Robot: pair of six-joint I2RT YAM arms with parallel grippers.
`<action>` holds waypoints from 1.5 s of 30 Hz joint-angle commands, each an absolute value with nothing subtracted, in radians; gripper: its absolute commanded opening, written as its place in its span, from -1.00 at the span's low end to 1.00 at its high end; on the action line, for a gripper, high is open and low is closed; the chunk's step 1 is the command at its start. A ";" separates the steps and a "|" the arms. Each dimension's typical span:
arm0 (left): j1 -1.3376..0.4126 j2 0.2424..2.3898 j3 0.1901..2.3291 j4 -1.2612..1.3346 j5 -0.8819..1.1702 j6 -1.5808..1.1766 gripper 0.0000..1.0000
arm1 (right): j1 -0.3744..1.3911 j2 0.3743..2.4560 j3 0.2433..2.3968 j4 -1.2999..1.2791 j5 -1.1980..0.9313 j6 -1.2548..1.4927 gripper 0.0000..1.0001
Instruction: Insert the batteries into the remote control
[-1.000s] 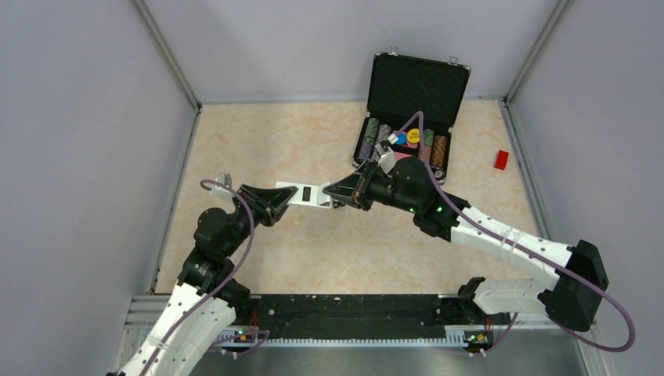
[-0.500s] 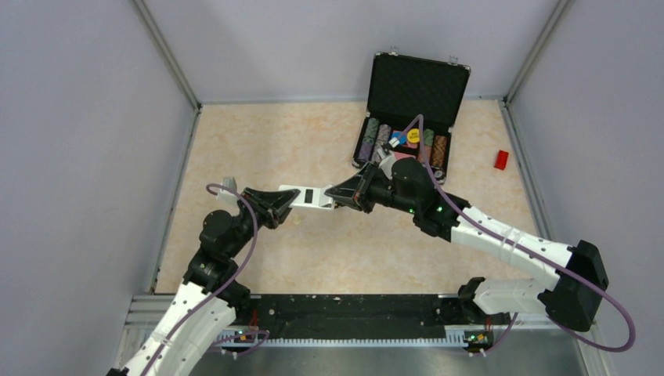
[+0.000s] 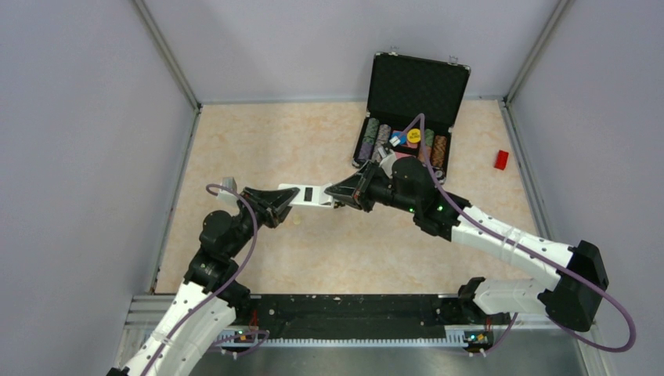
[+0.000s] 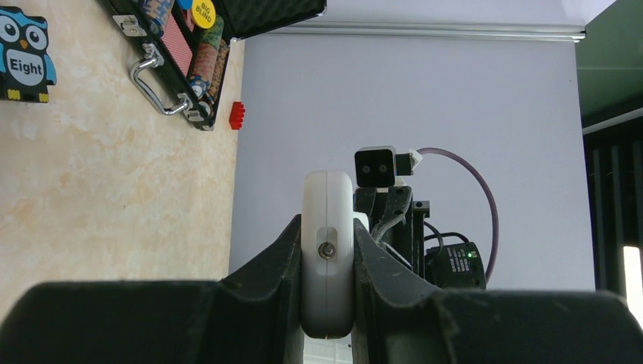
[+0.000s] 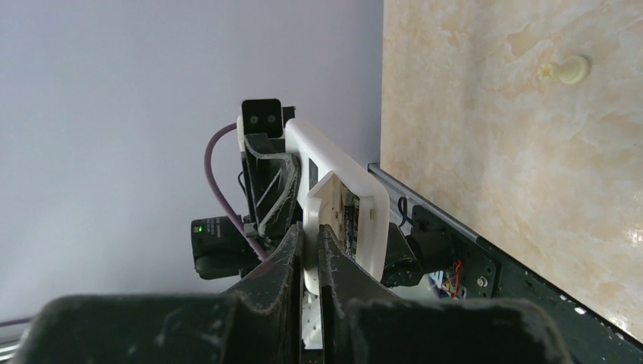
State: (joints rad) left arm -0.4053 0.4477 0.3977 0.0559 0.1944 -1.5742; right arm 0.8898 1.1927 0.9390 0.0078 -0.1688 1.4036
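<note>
A: Which way does the slim white plastic remote control (image 3: 307, 195) point?

B: From the top camera its long axis runs left to right across the beige marbled table (image 3: 313, 251), roughly level. It is held up in the air over the middle of the table, bridging the two arms.

A: How does it look?

B: A narrow white bar with rounded corners, its white front turned up, with a small dark rectangular screen near the middle. In the left wrist view its rounded end (image 4: 327, 280) faces the lens, with a small round fitting in it. The right wrist view (image 5: 334, 174) shows an opening in the front with some parts inside, too small to make out.

A: And the grippers?

B: The left gripper (image 3: 288, 200) is clenched on the remote's left end, with a black finger pressed against each broad face (image 4: 327, 227). The right gripper (image 3: 335, 198) meets the right end, its jaws nearly together, pinching a thin white edge of the remote (image 5: 311, 231).

A: Anything nearby?

B: An open black case of poker chips (image 3: 407, 117) beyond the right arm, and a small red block (image 3: 501, 160) farther right.
</note>
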 commanded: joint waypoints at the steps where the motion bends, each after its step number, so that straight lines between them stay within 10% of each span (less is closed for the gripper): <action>1: -0.407 0.438 0.411 0.266 0.212 -1.628 -1.00 | 0.898 1.212 0.981 -0.083 -0.169 1.356 -0.81; 45: -0.406 0.415 0.403 0.185 0.187 -1.579 -1.00 | 0.891 1.171 1.099 -0.242 -0.148 1.240 -0.36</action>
